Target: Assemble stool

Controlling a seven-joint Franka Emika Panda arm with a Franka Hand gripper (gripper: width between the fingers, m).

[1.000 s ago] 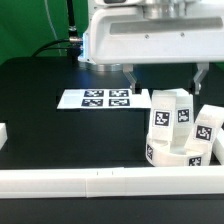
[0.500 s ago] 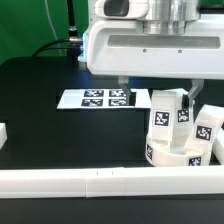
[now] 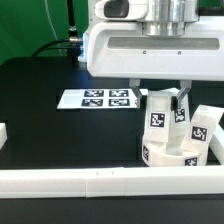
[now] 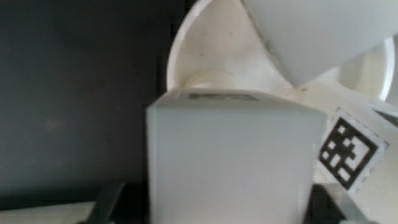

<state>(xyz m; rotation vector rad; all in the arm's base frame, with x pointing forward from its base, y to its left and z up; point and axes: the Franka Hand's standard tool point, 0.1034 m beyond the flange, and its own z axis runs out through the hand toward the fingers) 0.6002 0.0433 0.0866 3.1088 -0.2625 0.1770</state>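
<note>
Right at the front runs the long white border rail (image 3: 100, 184), well clear of the gripper and nearer the camera. Just behind it, directly under the gripper, sits the round disc seat (image 3: 172, 155), white, with a tag on its rim, pressed up close to that rail.

And here's the action: the gripper (image 3: 165, 98) is closed on the upright leg (image 3: 160, 117), one finger on each side of the block's upper part, jaws squeezed in against it. The leg stands upright on top of the seat, tags facing the camera. Whether it actually sits in a socket, I can't tell from here.

The wrist view gives it close up: the leg (image 4: 222, 150) fills the middle of the picture as a plain white block, a tag showing on one side face, with the curved white seat (image 4: 267, 50) beyond it. The fingertips barely show there, only dark shapes at the picture's edge.

Just beside the gripper, toward the exterior view's right, a second leg (image 3: 202, 128) leans tilted against the seat. It looks like more white pieces lie behind it, too cramped to separate.

Further back, off to the exterior view's left of the gripper, the marker board (image 3: 100, 98) lies flat on the black table (image 3: 50, 130). Behind that hangs a green backdrop (image 3: 30, 30).
</note>
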